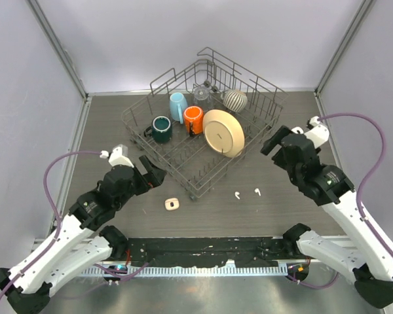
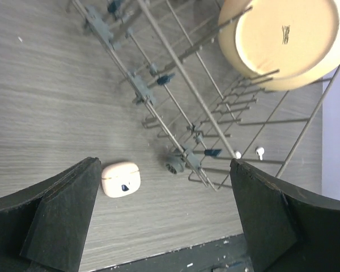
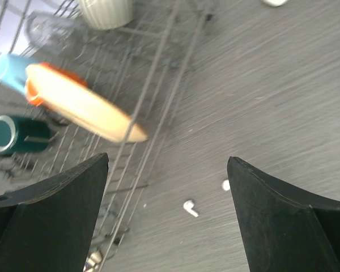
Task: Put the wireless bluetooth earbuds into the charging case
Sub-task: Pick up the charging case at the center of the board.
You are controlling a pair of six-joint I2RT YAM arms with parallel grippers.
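Both grippers read as spread wide with nothing held.

1. Left gripper: in the left wrist view its two dark fingers stand at opposite sides of the frame with the charging case and the rack's corner between them. The charging case, a small cream rounded box, lies flat on the table just inside the left-hand finger and does not touch it. I cannot tell whether its lid is open. In the top view the case sits just ahead of the left gripper, near the front corner of the dish rack.

2. Right gripper: its fingers are likewise far apart. Between and below them I see the two earbuds, white and loose on the table, close together but not touching. In the top view the earbuds lie side by side just outside the rack's front edge, between the case and the right arm. The right gripper hangs above the table, up and to the right of them, well clear.

3. The case and the earbuds are apart, with the rack's corner between them.

4. The rack holds a cream plate on edge, an orange mug, a teal mug and a light blue cup.
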